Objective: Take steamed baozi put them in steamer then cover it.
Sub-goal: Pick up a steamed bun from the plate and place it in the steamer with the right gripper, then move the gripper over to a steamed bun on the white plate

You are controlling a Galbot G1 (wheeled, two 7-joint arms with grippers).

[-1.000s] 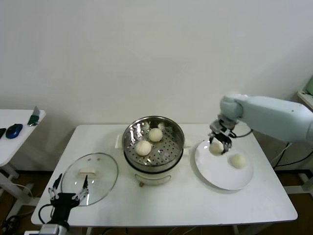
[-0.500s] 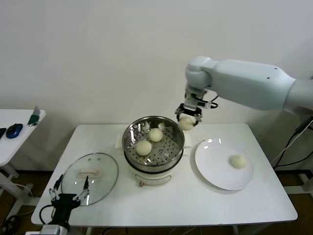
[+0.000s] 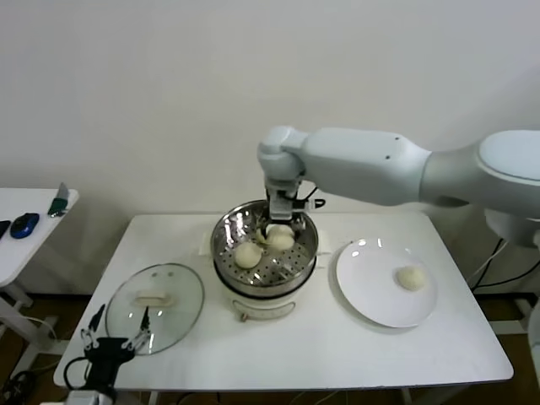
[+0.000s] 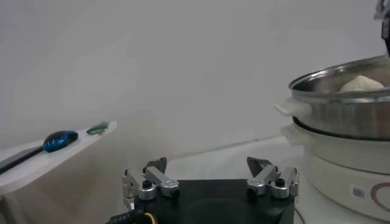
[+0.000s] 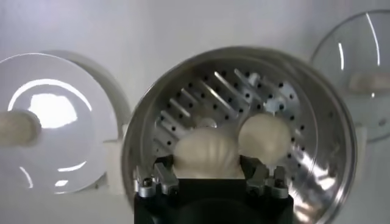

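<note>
The steel steamer (image 3: 226,253) stands mid-table on its white pot base. My right gripper (image 3: 281,234) hangs inside it, shut on a cream baozi (image 5: 207,151), with a finger pressed to each side of the bun. Another baozi (image 3: 247,254) lies loose on the perforated floor beside it (image 5: 264,137). One more baozi (image 3: 411,278) rests on the white plate (image 3: 371,295). The glass cover (image 3: 155,316) lies flat on the table left of the steamer. My left gripper (image 3: 114,342) waits open at the table's front left corner, just before the cover.
A side table (image 3: 21,245) at far left carries a blue mouse (image 3: 24,224) and a small green object. The right arm reaches from the right, above the plate and the steamer's back rim. The wall is close behind the table.
My right gripper lifted a baozi off the plate, carried it left and lowered it into the steamer. One baozi is left on the plate. The left arm has barely moved.
</note>
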